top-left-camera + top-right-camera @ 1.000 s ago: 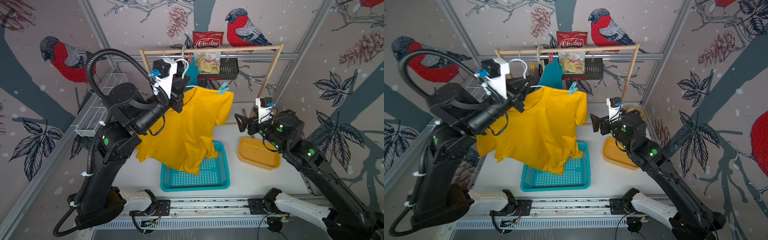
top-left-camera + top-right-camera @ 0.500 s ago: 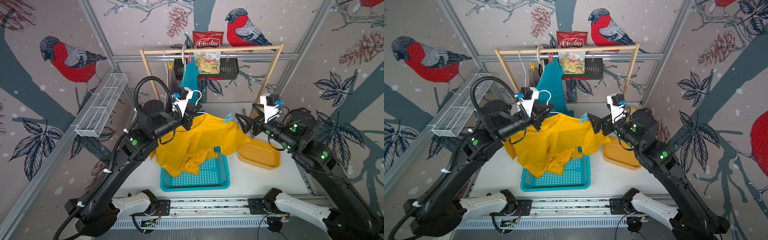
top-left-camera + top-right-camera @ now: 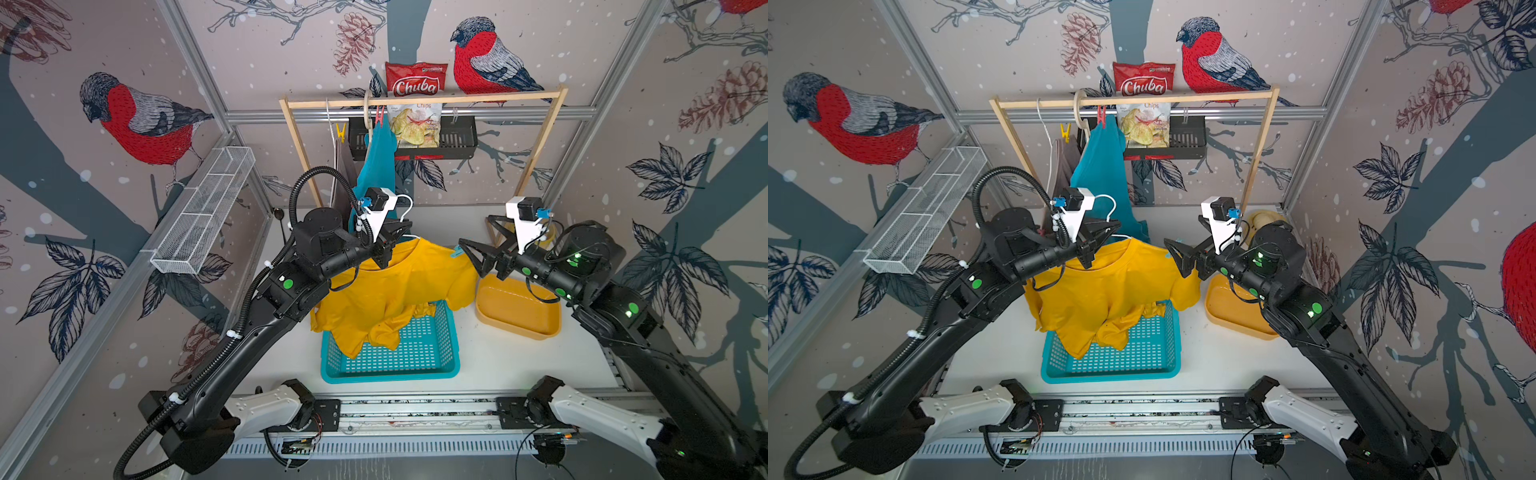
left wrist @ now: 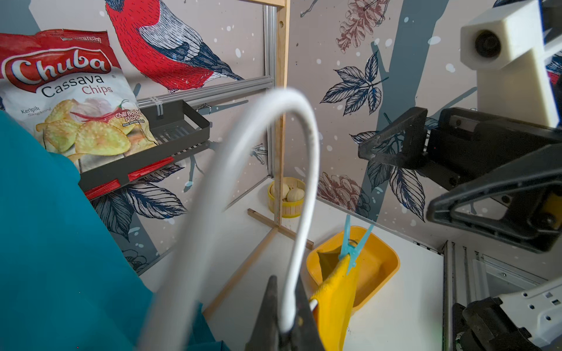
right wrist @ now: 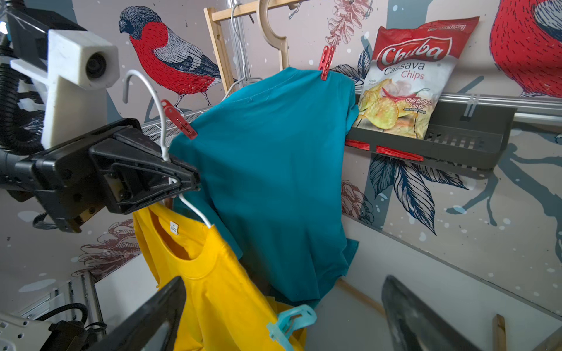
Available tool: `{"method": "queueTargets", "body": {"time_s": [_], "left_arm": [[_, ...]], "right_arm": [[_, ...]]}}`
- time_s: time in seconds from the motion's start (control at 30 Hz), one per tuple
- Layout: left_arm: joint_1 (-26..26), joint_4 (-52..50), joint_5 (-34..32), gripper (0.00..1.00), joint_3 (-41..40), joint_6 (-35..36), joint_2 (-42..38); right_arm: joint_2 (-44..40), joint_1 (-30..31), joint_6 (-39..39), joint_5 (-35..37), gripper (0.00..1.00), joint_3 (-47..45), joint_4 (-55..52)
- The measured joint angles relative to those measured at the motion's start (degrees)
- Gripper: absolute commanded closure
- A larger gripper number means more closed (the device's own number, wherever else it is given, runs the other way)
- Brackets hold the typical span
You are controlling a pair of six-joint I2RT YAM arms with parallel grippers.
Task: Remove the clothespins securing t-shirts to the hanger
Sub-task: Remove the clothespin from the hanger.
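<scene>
Top views, catalogued left to right.

1. Left end effector [image 3: 399, 230]: clenched on the wire neck of the white hanger [image 3: 405, 203], just below its hook. The right wrist view shows both fingers pinched flat on the wire.
2. Yellow t-shirt [image 3: 395, 286]: hangs on that hanger. Its hem slumps into the teal basket [image 3: 390, 376] on the counter [image 3: 498, 365]. White collar tag [image 5: 173, 228]: print too small to read.
3. Light blue clothespin [image 3: 457, 250]: clipped to the yellow shoulder nearest the right arm. In the right wrist view it sits between the spread fingers; contact cannot be told.
4. Right end effector [image 3: 473, 230]: jaws wide apart, grasping nothing, one tip just beside the light blue clothespin.
5. Yellow tray [image 3: 519, 307]: on the counter, below the right wrist.

Rear wooden rail [image 3: 478, 96], same order.

6. Yellow clothespin [image 3: 340, 132]: hangs near the rail's left post, above a dull pale garment [image 3: 343, 174].
7. Teal t-shirt [image 3: 376, 166]: hangs on a tan hanger [image 5: 273, 33]. One red clothespin by the rail [image 5: 326, 62] grips one shoulder, and a second red clothespin [image 5: 179, 120] grips the other.
8. Chips bag [image 4: 70, 91]: stands in a black wall basket [image 4: 176, 133]. It reads "Chuba", "Cassava Chips" and "Chili Balado Flavor".
</scene>
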Motion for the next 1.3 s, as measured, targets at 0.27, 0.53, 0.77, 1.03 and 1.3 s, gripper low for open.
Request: {"method": "queueTargets", "body": {"time_s": [0.27, 0.53, 0.77, 1.03, 1.3], "left_arm": [[0.7, 0.9, 2.0, 1.00, -4.4, 1.5, -2.1], [1.7, 2.1, 5.9, 1.00, -6.7, 1.5, -3.6], [2.4, 3.0, 7.6, 1.00, -7.4, 1.5, -4.3], [3.6, 4.2, 10.4, 1.00, -8.4, 1.4, -6.3], [5.1, 2.6, 12.8, 1.00, -6.7, -0.8, -5.7]], "right_arm": [[1.7, -0.5, -0.4, -3.6, 0.00, -0.9, 0.1], [2.6, -1.9, -0.3, -8.7, 0.00, -1.0, 0.1], [2.9, -4.7, 0.0, -12.3, 0.01, -1.5, 0.2], [2.8, -13.7, 3.4, -22.6, 0.00, 0.3, -1.1], [-1.4, -13.9, 9.2, -33.7, 0.00, -5.6, 0.6]]}}
